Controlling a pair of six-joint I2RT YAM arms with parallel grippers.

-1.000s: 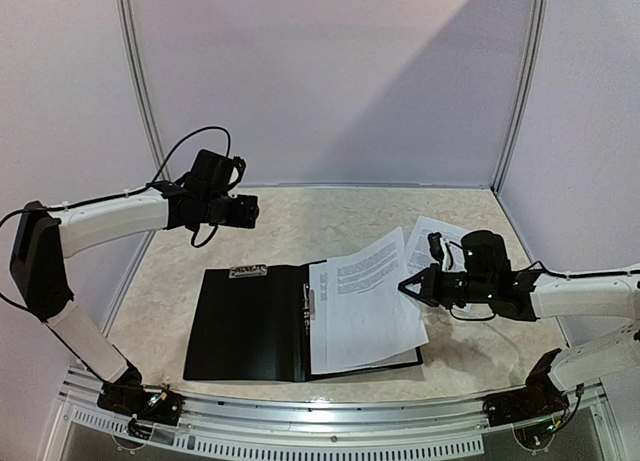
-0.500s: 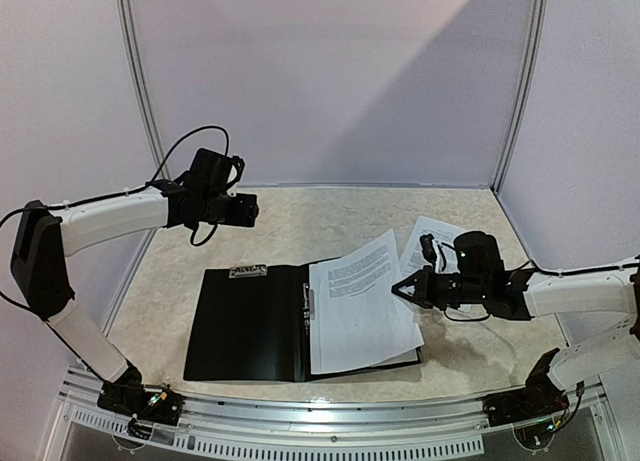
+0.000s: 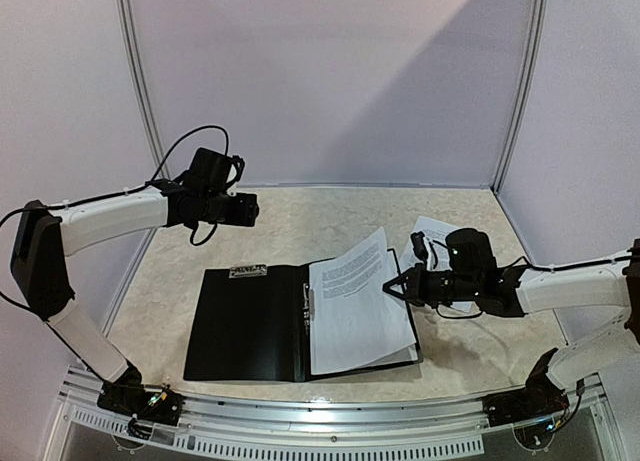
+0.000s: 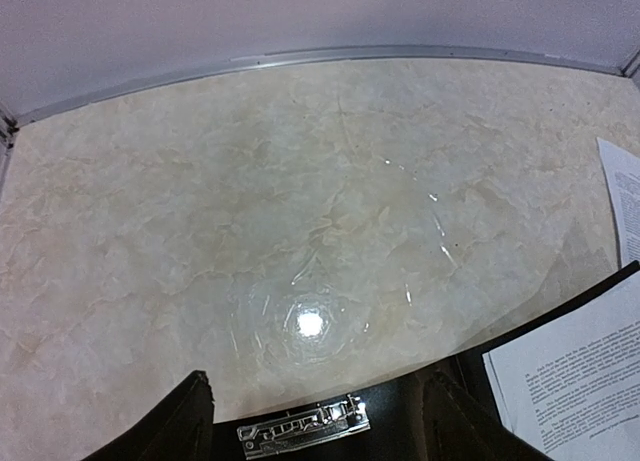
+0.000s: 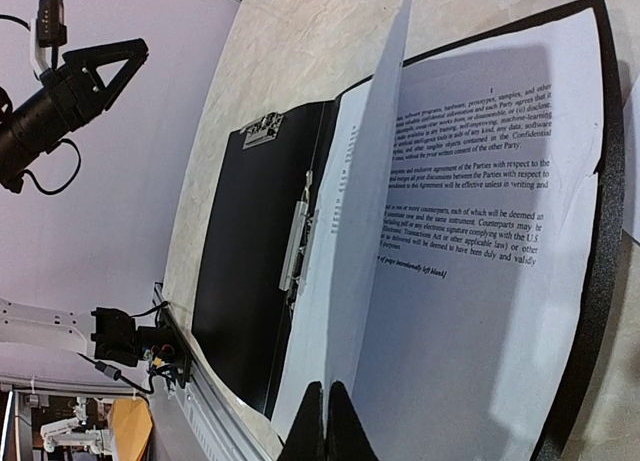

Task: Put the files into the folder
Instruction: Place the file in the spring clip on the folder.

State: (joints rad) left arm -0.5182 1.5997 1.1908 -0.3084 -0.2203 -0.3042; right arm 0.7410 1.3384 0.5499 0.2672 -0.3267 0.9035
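- Right gripper (image 5: 325, 393) is closed tight, pinching the near edge of one sheet (image 5: 330, 311) and holding it raised and bowed over the folder's right half.
- Left gripper (image 4: 318, 426) has its jaws wide apart and holds nothing, hovering above the folder's far edge.
- Second sheet (image 5: 480, 211) lies flat on the open folder (image 3: 245, 321); a third (image 3: 432, 231) lies on the table (image 3: 300, 216) just right of it.
- Paper looks light, limp and easy to crease, and will likely slide on the sheet below. Best taken by an edge or corner and kept low.
- Folder looks stiff and flat. Metal clips (image 5: 295, 246) sit at the spine and top edge.
- Readable print: "agreement of the Parties with respect to the", "Confidential", "page intentionally left blank".
- No brand is legible, and the clip's markings are too small to read.
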